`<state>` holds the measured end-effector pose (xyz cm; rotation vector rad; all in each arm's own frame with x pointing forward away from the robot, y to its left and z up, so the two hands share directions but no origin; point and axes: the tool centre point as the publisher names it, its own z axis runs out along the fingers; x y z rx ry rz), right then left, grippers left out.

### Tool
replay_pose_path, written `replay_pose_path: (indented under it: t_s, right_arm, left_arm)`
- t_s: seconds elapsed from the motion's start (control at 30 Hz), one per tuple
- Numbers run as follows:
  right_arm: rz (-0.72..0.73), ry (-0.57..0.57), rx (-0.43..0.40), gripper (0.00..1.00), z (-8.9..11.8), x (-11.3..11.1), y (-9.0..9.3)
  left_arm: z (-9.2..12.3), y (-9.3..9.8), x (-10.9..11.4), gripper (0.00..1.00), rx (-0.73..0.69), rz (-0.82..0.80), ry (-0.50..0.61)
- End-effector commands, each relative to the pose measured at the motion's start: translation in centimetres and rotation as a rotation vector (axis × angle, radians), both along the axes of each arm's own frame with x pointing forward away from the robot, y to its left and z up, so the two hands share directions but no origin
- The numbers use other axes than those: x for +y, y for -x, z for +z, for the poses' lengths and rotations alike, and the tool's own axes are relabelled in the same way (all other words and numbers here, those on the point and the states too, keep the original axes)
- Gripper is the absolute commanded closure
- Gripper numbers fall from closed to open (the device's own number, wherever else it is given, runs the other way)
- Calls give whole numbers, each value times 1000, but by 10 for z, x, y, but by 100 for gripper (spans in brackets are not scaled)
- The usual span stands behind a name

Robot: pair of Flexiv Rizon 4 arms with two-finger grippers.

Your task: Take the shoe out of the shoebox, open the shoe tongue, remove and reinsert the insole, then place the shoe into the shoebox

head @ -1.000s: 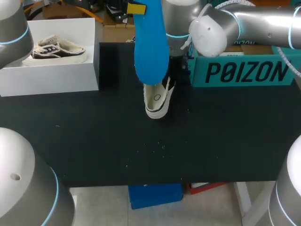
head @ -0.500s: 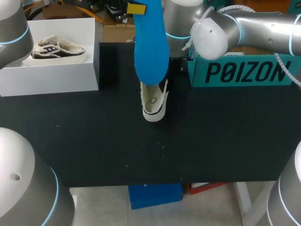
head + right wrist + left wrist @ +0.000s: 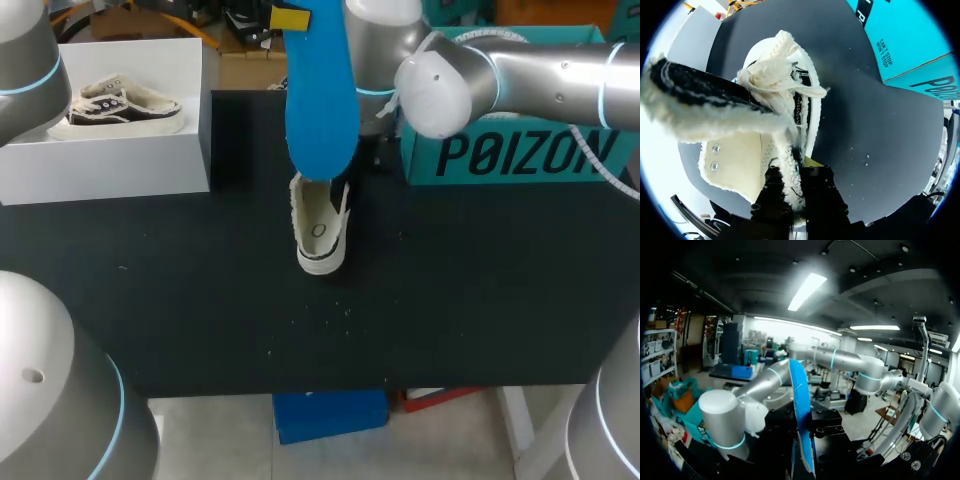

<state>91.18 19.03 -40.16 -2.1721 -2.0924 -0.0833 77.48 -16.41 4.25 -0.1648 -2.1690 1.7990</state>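
A long blue insole [image 3: 320, 100] hangs upright over the middle of the table, with my left gripper [image 3: 290, 17] shut on its upper end. In the left wrist view the insole [image 3: 801, 410] runs edge-on between the black fingers. Below it, a white fleece-lined shoe [image 3: 320, 228] rests on the black mat, heel toward the front edge. My right arm [image 3: 440, 80] reaches in from the right, its gripper mostly hidden behind the insole. In the right wrist view my right gripper [image 3: 799, 167] is shut on the fleecy edge of the shoe [image 3: 745, 160], and the tongue and laces [image 3: 775, 82] stand up ahead.
The teal shoebox [image 3: 520, 150] stands at the back right, close beside the right arm. A white box [image 3: 110, 160] at the back left carries a second dark-and-white shoe [image 3: 120, 105]. Small white specks [image 3: 330, 315] dot the black mat in front of the shoe.
My right arm has drawn the shoe left and toward the front edge, turning its heel straighter toward the front. The insole and left gripper have stayed put.
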Motion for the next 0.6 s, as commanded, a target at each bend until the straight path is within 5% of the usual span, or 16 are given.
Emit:
replay_pose_path:
  t_s: [0.03,0.17,0.2,0.23,0.47,0.6]
  right_arm:
    - [3,-7,12,100,-12,3,-2]
    - [15,-17,10,95,-16,4,1]
    - [17,-30,1,67,-16,3,1]
    - [17,-42,-14,0,-15,2,1]
    - [-6,-127,-29,0,10,0,3]
    - [-48,-268,17,0,29,-1,4]
  left_arm:
    - [0,0,-1,100,0,0,-3]
    - [0,0,-1,100,0,0,-3]
    - [0,0,-1,100,0,0,-3]
    - [0,0,-1,100,0,0,-3]
    - [0,0,-1,100,0,0,-3]
    - [0,0,-1,100,0,0,-3]
